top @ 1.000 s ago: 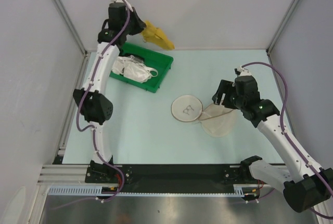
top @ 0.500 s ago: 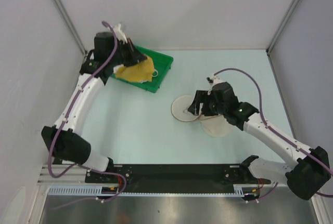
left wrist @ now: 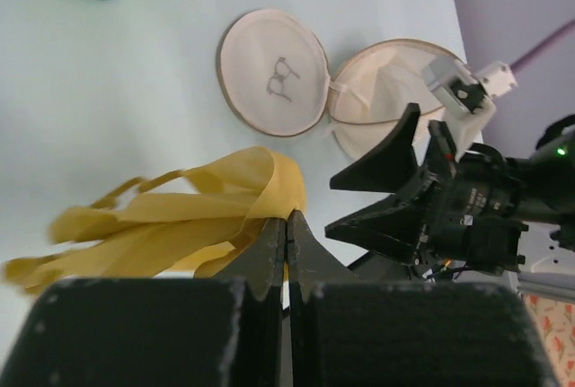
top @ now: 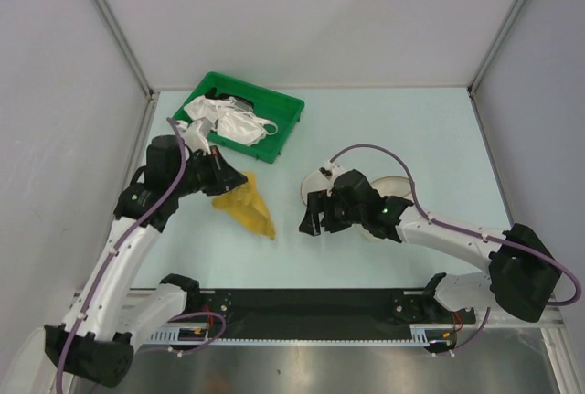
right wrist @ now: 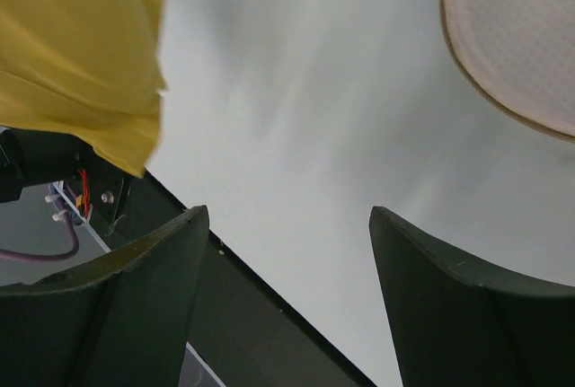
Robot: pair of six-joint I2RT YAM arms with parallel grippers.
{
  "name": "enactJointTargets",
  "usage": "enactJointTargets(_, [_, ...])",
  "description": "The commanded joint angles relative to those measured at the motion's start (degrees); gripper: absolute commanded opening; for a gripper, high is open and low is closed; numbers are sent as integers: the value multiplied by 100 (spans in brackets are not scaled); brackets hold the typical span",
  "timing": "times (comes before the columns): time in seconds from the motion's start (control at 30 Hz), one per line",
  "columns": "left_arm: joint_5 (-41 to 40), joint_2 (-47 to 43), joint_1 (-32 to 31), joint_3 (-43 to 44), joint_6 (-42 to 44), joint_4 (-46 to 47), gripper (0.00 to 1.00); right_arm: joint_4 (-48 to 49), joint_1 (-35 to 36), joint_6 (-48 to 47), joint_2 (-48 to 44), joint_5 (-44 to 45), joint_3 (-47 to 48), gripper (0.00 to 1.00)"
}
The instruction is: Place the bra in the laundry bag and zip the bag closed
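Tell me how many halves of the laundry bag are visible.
2. The half with the drawing lies flat; the plain half lies beside it, partly behind the right gripper.

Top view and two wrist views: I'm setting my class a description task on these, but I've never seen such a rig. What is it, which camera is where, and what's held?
It is two robot arms on a table, each ending in a two-finger gripper. One picture looks down from above; the other two come from cameras on the wrists. The left gripper is shut on a yellow bra. The right gripper is open and empty. On the table lie an open laundry bag and a green tray of white bras.
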Motion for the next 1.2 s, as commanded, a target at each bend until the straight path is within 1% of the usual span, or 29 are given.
enactJointTargets(0.0, [236,-445,-31,-149,103,-576,0,547,246,84,7,-17,126,78])
enactJointTargets(0.1, [-97,-646,-40,-140,269,-1095,0,714,405,154,-1,-17,38,78])
enactJointTargets(0.2, [-484,-665,-49,-306,375,-1150,0,933,528,295,25,-44,-94,78])
enactJointTargets(0.3, [-335,-402,-119,-736,375,-712,0,1267,537,445,86,88,-278,78])
enactJointTargets(0.33, [-361,-123,-276,-946,323,-554,0,1277,433,480,104,105,-305,78])
enactJointTargets(0.47, [-598,652,-848,-1229,217,359,0,1233,81,682,166,44,-384,78])
enactJointTargets(0.53, [-756,1029,-1102,-1195,182,572,0,1198,36,717,69,114,-410,78])
enactJointTargets(0.63, [-915,1347,-1287,-994,191,783,0,1058,10,638,-89,281,-419,78])
enactJointTargets(0.7, [-1125,1523,-1332,-853,208,784,0,874,-25,594,-116,343,-419,78])
enactJointTargets(0.8, [-1363,1646,-1350,-703,156,836,0,855,-113,524,-89,352,-428,78])
enactJointTargets(0.93, [-1679,1839,-1350,-755,68,1064,0,1223,-192,401,200,264,-341,78])
enactJointTargets(1.03, [-1846,2120,-1323,-729,120,1170,0,1398,-175,226,639,194,-60,78])
enactJointTargets(1.17, [-1873,2551,-1288,-606,164,1223,0,1488,-254,67,1367,-140,387,79])
